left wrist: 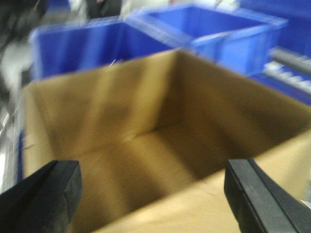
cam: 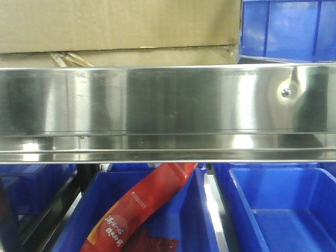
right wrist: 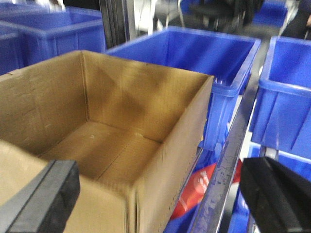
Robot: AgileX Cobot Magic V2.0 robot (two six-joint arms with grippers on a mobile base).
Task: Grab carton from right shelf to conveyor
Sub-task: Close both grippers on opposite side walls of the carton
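The brown carton stands on the right shelf, behind its mirror-bright steel rail with a small screw head. In the left wrist view the carton is open-topped and empty, and my left gripper hovers open over its near wall, black fingers spread wide. My right gripper is also open, straddling the near right corner of the carton. Neither gripper touches the cardboard. The conveyor is out of view.
A blue bin stands right of the carton on the same shelf, with more bins behind. Lower blue bins sit under the rail; one holds a red pouch. A steel rail runs beside the carton's right side.
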